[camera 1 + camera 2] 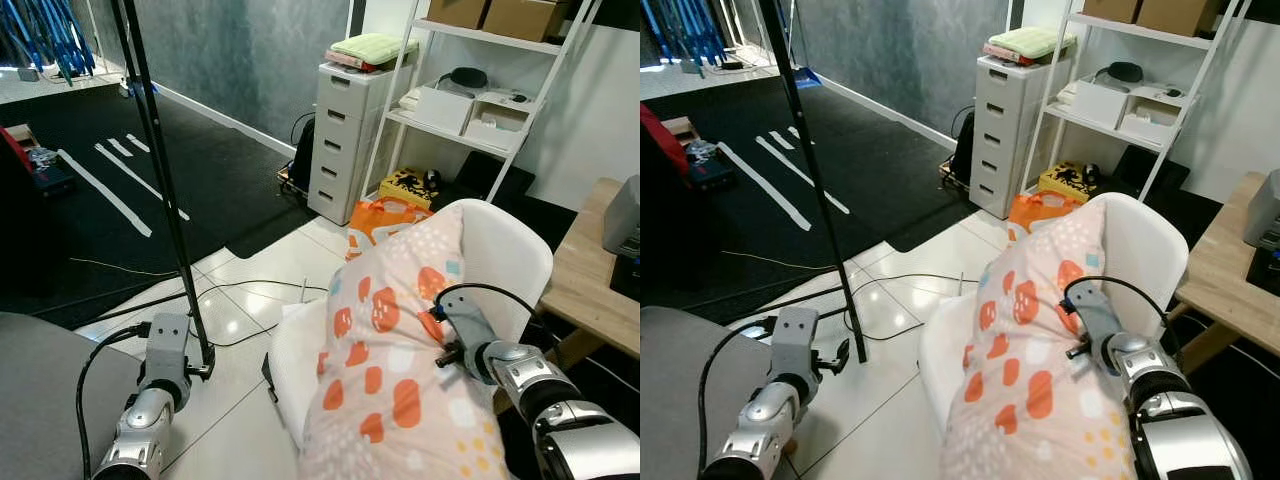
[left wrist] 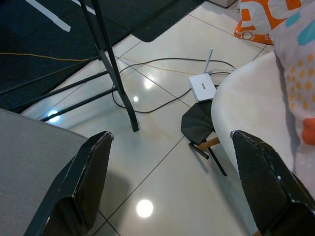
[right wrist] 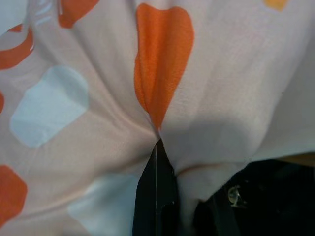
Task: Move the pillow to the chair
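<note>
Right wrist view: your right tool (image 3: 158,142) is clenched on a fold of the pillow (image 1: 390,370), cloth bunched at its tip. The spotted pillow lies draped over the white chair (image 1: 505,250), leaning on its backrest. Your left tool (image 2: 177,147) is released, fingers (image 2: 91,172) spread wide above the tiled floor (image 2: 162,162), beside the chair.

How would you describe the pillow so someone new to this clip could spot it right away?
Find the white drawer unit beside the slanted shelf; in front of it, on the tiled floor, stands a white chair. The pillow lies draped over that chair, pinched by the right gripper. It alone is pale pink with big orange blotches and small white and blue spots.
</note>
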